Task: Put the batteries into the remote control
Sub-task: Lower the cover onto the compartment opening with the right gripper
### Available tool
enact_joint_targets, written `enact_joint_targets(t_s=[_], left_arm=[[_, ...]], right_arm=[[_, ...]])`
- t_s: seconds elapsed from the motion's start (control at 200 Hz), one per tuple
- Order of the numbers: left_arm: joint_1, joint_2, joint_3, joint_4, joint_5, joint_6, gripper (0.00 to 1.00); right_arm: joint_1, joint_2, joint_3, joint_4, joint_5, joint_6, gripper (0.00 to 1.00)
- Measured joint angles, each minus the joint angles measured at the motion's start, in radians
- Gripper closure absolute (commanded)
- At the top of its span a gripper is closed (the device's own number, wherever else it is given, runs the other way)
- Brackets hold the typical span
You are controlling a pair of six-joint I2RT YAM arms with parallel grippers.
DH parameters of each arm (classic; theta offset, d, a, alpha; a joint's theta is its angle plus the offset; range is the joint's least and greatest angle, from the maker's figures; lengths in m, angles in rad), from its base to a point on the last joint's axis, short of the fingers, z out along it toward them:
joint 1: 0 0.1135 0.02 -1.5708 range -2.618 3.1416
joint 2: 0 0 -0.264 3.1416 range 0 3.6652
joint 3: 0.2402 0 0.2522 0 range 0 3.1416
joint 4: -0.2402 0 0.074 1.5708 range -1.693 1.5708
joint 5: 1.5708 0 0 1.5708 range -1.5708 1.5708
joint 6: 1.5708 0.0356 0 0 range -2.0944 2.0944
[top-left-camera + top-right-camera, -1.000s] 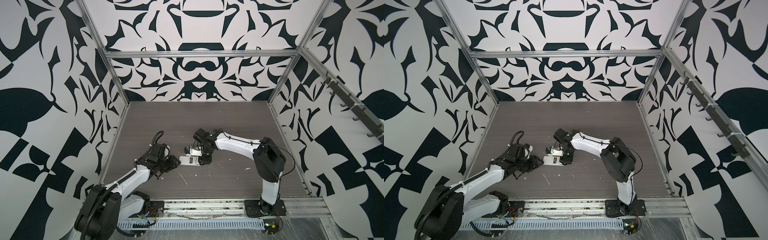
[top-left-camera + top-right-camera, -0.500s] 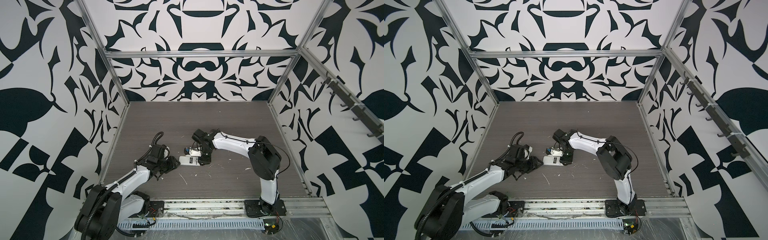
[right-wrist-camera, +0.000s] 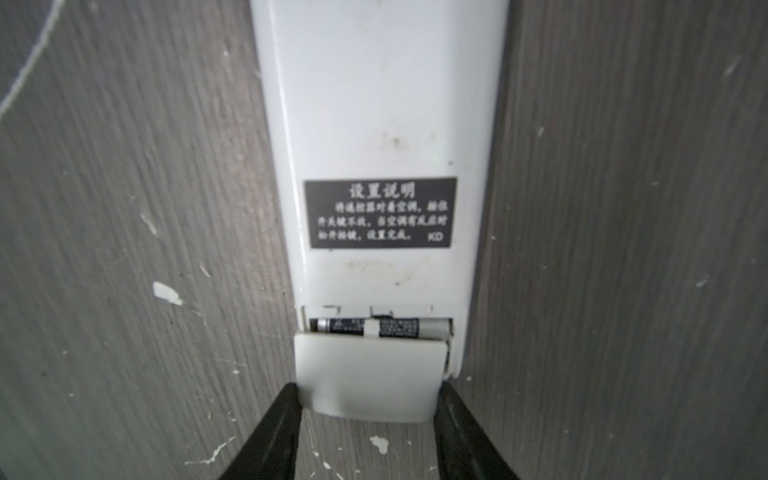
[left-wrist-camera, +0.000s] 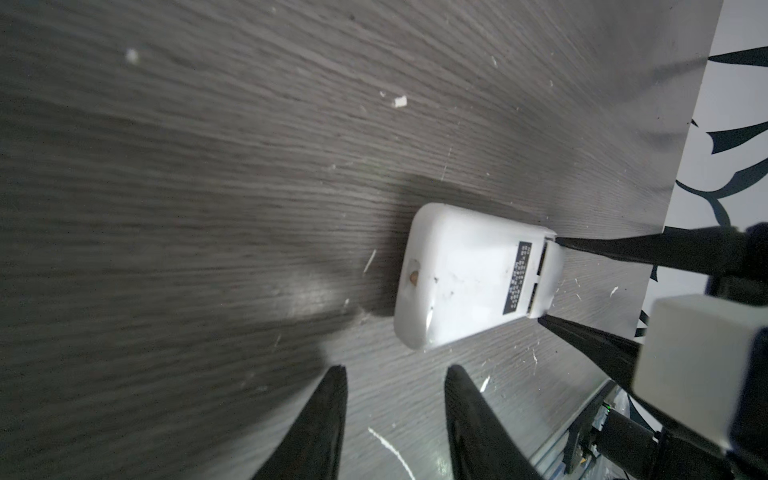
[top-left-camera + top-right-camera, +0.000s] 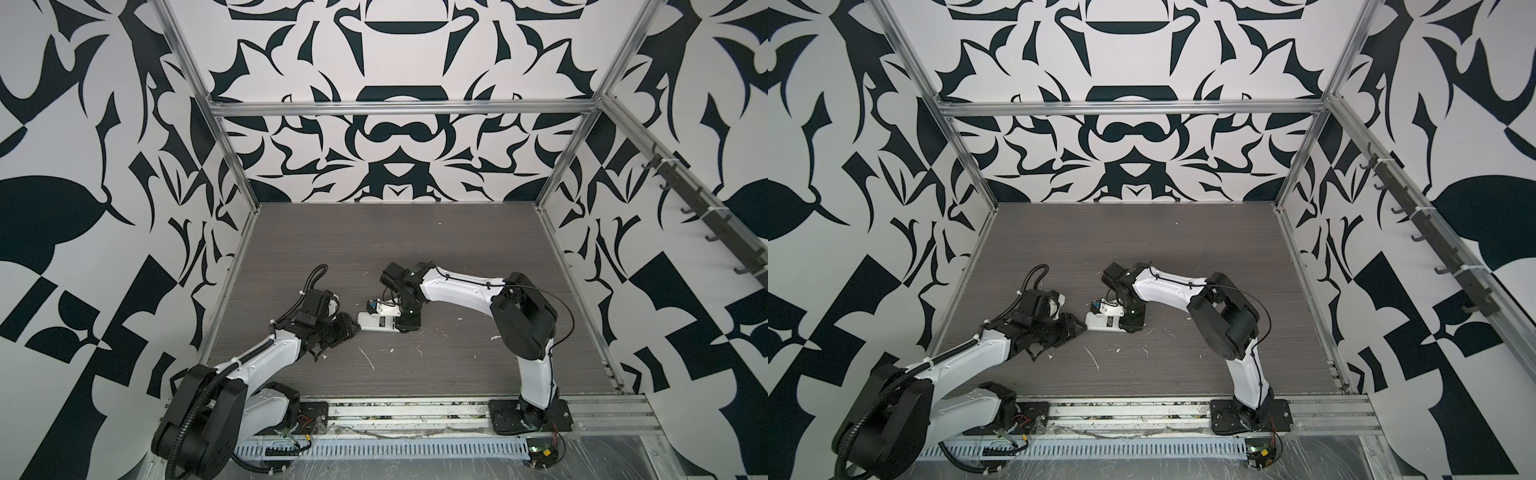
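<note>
White remote control (image 3: 380, 124) face down on tabletop (image 3: 124, 208), batteries (image 3: 365, 328) showing at its half-covered end; right gripper (image 3: 368, 392) apparently pinching cover plate (image 3: 368, 365) there; left gripper (image 4: 397, 368) part-open, empty, near opposite end

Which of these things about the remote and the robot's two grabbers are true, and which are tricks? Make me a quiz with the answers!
1. The remote control lies with its plain white back up, black label showing. True.
2. The battery slot is empty. False: the batteries sit inside it, showing through the gap that is still uncovered.
3. The right gripper holds the small white cover at the remote's battery end. True.
4. The left gripper is squeezing the remote. False: its fingers stand apart with only bare table between them, just short of the remote's other end.
</note>
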Motion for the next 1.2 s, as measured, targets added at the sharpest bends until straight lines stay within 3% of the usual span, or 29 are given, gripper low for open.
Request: enact_joint_targets(t_s=[0.38, 0.855, 1.2], left_arm=[[0.0, 0.045, 0.0, 0.038, 0.0, -0.003, 0.58], [0.001, 0.092, 0.013, 0.074, -0.002, -0.007, 0.69], [0.001, 0.149, 0.048, 0.095, -0.003, 0.002, 0.71]], right_arm=[[0.01, -0.01, 0.0, 0.029, 0.008, 0.002, 0.75], [0.015, -0.013, 0.01, 0.029, 0.035, 0.003, 0.75], [0.015, -0.033, 0.01, 0.029, 0.054, 0.006, 0.76]])
